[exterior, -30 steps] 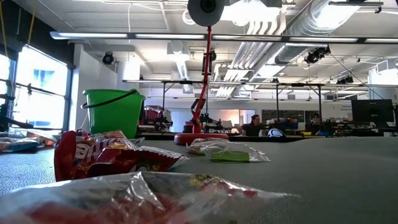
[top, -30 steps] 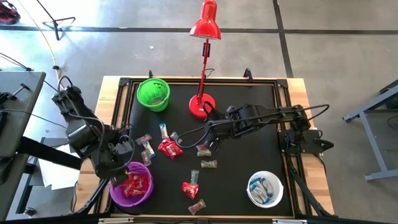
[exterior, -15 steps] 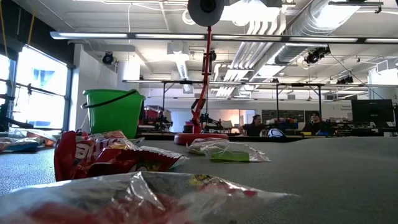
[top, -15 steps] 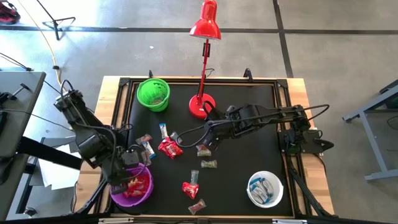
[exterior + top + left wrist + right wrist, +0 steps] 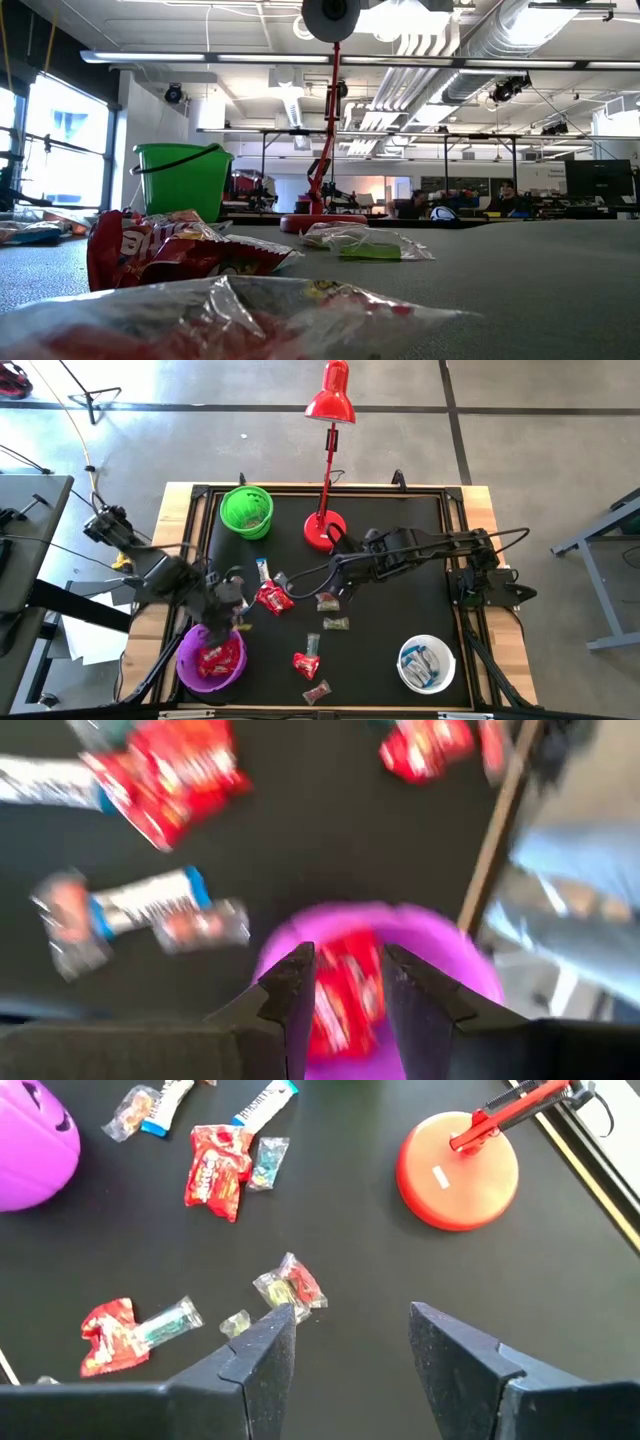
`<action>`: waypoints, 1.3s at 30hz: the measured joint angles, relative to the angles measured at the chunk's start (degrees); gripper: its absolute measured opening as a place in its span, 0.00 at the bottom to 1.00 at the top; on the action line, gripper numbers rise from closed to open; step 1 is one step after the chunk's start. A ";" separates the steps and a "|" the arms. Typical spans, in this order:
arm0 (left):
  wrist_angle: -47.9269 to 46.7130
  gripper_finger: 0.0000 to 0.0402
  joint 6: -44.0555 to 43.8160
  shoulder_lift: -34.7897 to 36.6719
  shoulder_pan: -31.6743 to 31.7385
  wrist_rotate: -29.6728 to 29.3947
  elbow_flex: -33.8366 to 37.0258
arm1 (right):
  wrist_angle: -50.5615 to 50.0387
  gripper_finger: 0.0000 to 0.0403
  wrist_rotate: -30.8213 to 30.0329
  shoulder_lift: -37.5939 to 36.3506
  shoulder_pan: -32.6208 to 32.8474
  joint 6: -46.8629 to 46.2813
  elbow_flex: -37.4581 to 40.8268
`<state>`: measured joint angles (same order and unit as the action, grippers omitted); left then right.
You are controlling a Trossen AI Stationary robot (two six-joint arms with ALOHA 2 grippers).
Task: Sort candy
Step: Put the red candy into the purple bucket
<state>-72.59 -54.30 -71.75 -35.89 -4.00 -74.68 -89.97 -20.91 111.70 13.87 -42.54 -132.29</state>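
One red wrapped candy (image 5: pixel 271 598) is next, so we bring the open, empty left gripper (image 5: pixel 343 982) from the round purple plastic bowl (image 5: pixel 212 659) at the table's (image 5: pixel 400 610) front-left corner straight over it, while the right gripper (image 5: pixel 345 1330) waits open mid-table.

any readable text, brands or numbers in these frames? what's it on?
None reads fully.
Red candy wrapper, low view: large white lettering, creased and cut off, not legible.
Red packets, right wrist view: print too small to read.
Blue-and-white bars, left wrist view: blurred.
Lamp base: small white sticker, nothing legible.
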 joint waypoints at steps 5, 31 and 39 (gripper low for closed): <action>5.46 0.25 1.01 -0.67 8.16 -4.85 0.00 | -0.01 0.48 0.03 0.00 0.00 3.55 0.00; 12.86 0.25 11.50 -25.94 24.82 1.81 0.00 | -0.05 0.48 1.78 -9.30 4.45 21.06 0.00; 13.10 0.25 11.94 -32.06 26.91 1.96 0.00 | -0.05 0.48 0.00 -13.98 4.50 23.57 -0.02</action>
<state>-59.49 -42.36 -103.81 -8.98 -2.03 -74.67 -90.02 -20.91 97.72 18.37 -18.98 -132.31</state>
